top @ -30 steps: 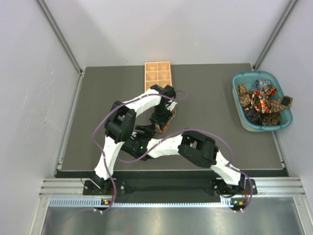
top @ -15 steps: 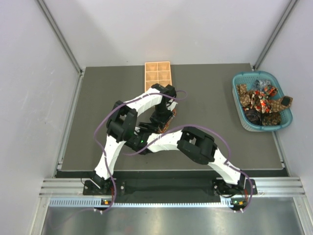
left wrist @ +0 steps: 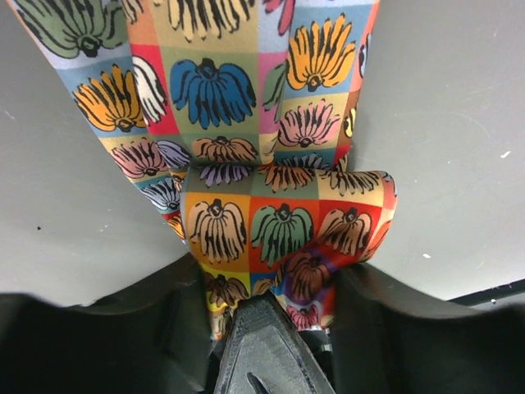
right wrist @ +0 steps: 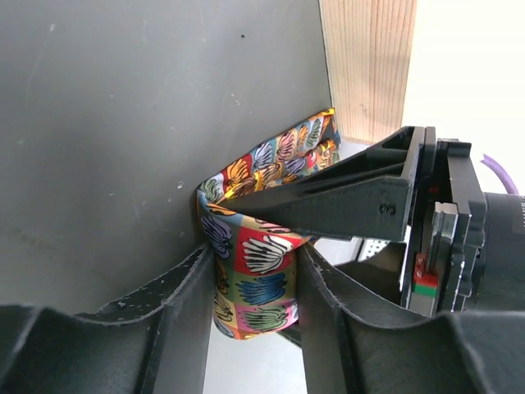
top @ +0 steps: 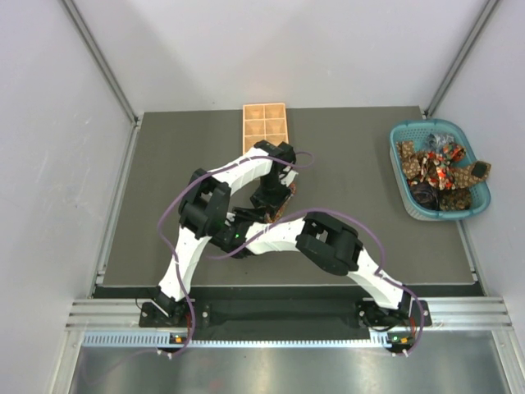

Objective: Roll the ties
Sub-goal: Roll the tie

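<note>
Flower-print necktie [left wrist: 279,222] lay on the grey counter [left wrist: 443,123], its folded roll gripped in the left hand [left wrist: 267,279] — right hand [right wrist: 254,258] pinched on the same necktie, near the wooden tray [right wrist: 369,66].

Smooth printed cloth on the tie [left wrist: 271,222], barely any sheen; the tabletop [left wrist: 443,123] is matt dark grey, lightly speckled. The fingers [right wrist: 172,320] of the right gripper [right wrist: 254,250] are matt black plastic, faintly grainy, and the tray [right wrist: 369,66] is bare pale wood, fine-grained.

Lab: white booth walls [top: 49,164], alu rail [top: 287,313]
</note>
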`<state>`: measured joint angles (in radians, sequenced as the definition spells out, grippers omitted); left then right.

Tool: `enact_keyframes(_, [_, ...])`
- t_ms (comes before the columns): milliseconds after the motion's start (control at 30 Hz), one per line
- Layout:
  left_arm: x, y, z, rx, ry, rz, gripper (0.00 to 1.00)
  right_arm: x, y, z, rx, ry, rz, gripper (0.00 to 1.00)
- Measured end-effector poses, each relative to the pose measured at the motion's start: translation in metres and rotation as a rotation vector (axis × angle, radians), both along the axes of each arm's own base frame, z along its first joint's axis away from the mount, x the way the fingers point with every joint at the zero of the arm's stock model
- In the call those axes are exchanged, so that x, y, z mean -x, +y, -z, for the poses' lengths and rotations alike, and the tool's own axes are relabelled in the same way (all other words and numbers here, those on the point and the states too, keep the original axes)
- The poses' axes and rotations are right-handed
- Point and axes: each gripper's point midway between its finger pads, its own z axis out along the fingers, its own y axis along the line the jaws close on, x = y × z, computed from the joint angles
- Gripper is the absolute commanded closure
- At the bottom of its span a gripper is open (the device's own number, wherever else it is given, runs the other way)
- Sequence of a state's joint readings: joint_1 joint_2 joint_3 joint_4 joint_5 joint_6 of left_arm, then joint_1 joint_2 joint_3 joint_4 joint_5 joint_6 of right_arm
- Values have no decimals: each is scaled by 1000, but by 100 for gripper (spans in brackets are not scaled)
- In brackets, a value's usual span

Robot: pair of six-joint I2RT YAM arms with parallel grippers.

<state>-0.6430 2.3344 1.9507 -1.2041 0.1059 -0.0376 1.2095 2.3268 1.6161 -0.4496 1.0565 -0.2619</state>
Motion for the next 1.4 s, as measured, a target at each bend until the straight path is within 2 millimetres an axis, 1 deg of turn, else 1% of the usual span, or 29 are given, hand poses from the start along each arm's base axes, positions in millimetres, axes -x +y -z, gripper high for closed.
enact_keyframes(33, [0, 0, 0, 1, 0, 0, 34, 0, 0, 0, 2, 2, -2, 66])
enact_keyframes(67, [0, 0, -1, 3, -1, 4, 29, 0, 0, 1, 6, 4, -4, 66])
enact_keyframes(133, [-1, -2, -2, 11, -4, 3, 24, 0, -1, 1, 12, 5, -8, 66])
enact_keyframes(167, [-2, -3, -3, 15, -9, 5, 17, 0, -1, 1, 13, 6, -9, 66])
enact_keyframes(200, [-4, -5, -3, 29, -21, 5, 14, 0, 0, 1, 15, 6, -11, 66])
enact_keyframes(267, [-10, -11, -8, 59, -49, 6, 13, 0, 0, 1, 19, 8, -13, 66])
enact_keyframes(333, [-19, -18, -17, 103, -94, 6, 12, 0, 0, 1, 20, 9, -14, 66])
enact_keyframes(400, [-28, -26, -32, 152, -149, 4, 11, 0, 0, 1, 21, 9, -15, 67])
enact_keyframes(467, [-38, -32, -57, 213, -224, -8, 11, 0, 0, 1, 21, 9, -15, 67])
enact_keyframes(533, [-46, -33, -83, 269, -298, -28, 11, 1, 0, 0, 17, 11, -18, 68])
enact_keyframes(600, [-52, -25, -111, 322, -369, -66, 8, 2, -1, -1, 10, 20, -25, 68])
enact_keyframes(667, [-59, -11, -136, 376, -450, -118, 6, 2, -2, -2, -1, 33, -31, 68])
enact_keyframes(733, [-63, 9, -155, 429, -527, -179, 5, 2, -2, -4, -14, 52, -39, 69])
enact_keyframes(800, [-63, 34, -166, 464, -587, -256, 2, 2, -2, -6, -27, 74, -49, 69])
enact_keyframes(867, [-62, 60, -168, 488, -634, -350, 1, 2, -2, -8, -42, 95, -58, 73])
enact_keyframes(933, [-63, 78, -167, 526, -677, -438, 1, 5, -2, -9, -55, 121, -74, 75])
enact_keyframes(1067, [-55, 109, -149, 602, -698, -618, 1, 13, -3, -11, -84, 176, -110, 76])
enact_keyframes(1167, [-54, 123, -134, 626, -680, -722, 1, 20, 0, -15, -128, 225, -142, 76])
enact_keyframes(1233, [-56, 127, -129, 638, -680, -759, 1, 26, 4, -19, -166, 260, -165, 76])
enact_keyframes(1400, [-50, 137, -123, 664, -709, -815, 1, 39, 15, -24, -260, 357, -212, 77])
